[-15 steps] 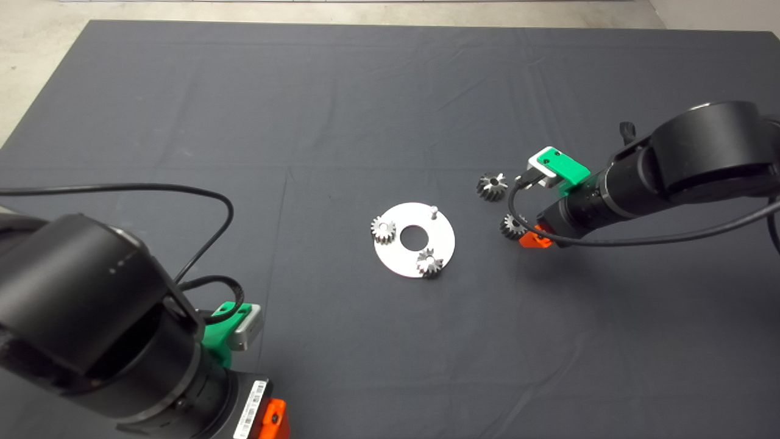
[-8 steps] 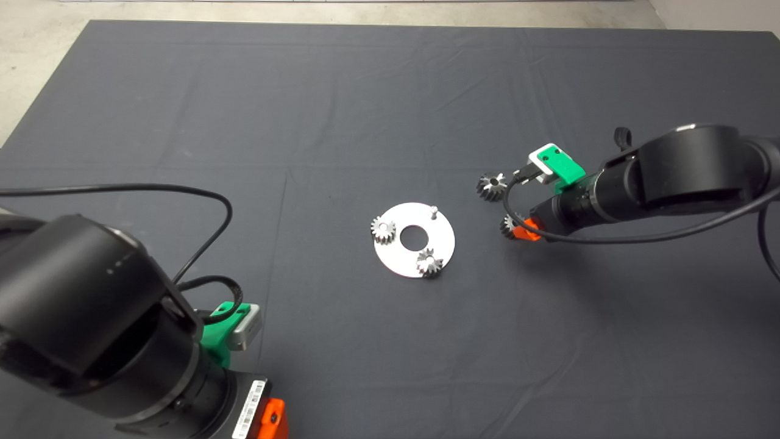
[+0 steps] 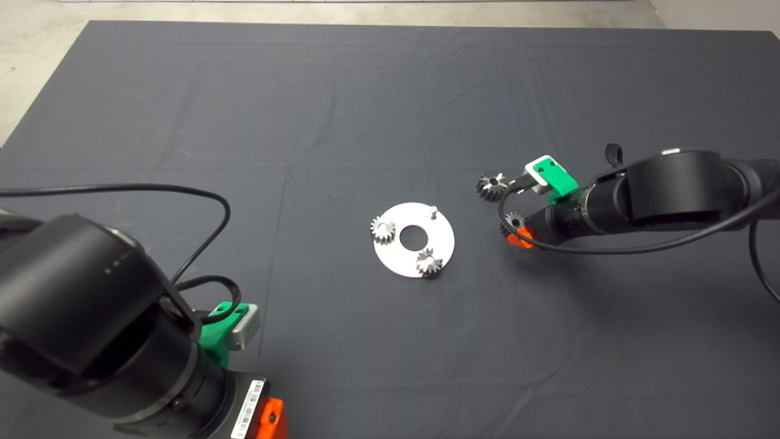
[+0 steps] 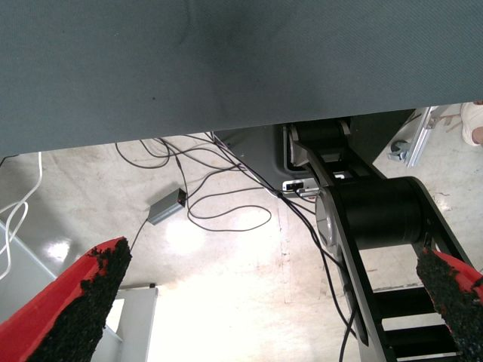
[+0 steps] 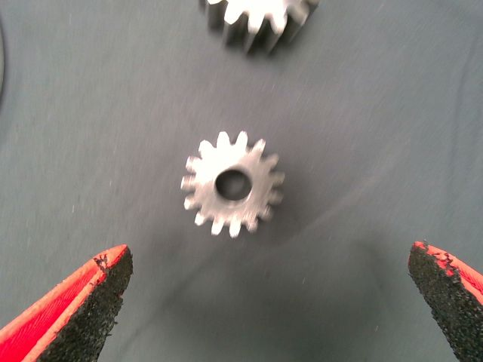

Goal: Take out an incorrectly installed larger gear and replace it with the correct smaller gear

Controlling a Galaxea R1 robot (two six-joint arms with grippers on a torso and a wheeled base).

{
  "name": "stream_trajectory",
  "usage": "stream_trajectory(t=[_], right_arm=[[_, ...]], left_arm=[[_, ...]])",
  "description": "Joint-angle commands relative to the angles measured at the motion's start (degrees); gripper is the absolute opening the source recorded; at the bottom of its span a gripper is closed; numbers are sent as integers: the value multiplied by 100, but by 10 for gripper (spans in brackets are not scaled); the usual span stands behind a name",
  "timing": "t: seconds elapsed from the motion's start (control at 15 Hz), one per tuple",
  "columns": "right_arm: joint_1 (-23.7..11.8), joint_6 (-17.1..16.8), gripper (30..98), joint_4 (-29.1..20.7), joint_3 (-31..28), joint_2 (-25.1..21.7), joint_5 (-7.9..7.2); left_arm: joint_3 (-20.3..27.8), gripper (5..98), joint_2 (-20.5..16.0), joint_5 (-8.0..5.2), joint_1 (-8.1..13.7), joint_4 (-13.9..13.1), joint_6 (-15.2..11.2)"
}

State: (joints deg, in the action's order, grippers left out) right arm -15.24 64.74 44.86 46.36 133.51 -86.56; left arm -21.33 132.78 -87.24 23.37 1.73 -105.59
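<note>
R end effector [image 5: 264, 305] is seen low over the dark mat [image 3: 341, 110] on the table, at approx. 3 o'clock from the round silver plate [image 3: 399, 259]. Its red fingers [image 5: 79, 309] are spread wide, w/ the smaller gear [image 5: 232, 185] lying flat on the mat between them, centre hole up. No contact betw. pads and teeth is seen in the R wrist view. In the head view this gear is partly covered by the end effector. The larger gear [image 3: 491, 185] is found off the plate, on the mat at approx. 2 o'clock from the plate, near the smaller gear but apart from it; only its edge is caught in the R wrist view. On the plate, a pale short-toothed gear [image 3: 382, 230] is seated at 9 o'clock, a star-like gear [image 3: 429, 263] at 5 o'clock, and a bare pin [image 3: 433, 211] is left standing at 1 o'clock, beside the centre hole. L end effector [image 4: 260, 309] is parked at the head view's 7 o'clock corner, fingers held wide apart w/ nothing between them; floor and cables [image 4: 226, 204] beyond the mat edge are shown in its wrist view.
</note>
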Motion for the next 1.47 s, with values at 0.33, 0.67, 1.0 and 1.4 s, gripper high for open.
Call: stream_trajectory(t=[0.33,0.67,1.0,1.4], right_arm=[[-86,1181,968,357,-129,40,316],[-23,1406,968,507,-138,40,333],[161,1542,968,909,-129,31,333],[240,1770,968,1218,-33,39,333]], left_arm=[[105,976,-45,-22,63,-103,-31],[105,976,-45,-13,63,-103,-31],[105,976,-45,-22,63,-103,-31],[105,976,-45,-22,63,-103,-31]])
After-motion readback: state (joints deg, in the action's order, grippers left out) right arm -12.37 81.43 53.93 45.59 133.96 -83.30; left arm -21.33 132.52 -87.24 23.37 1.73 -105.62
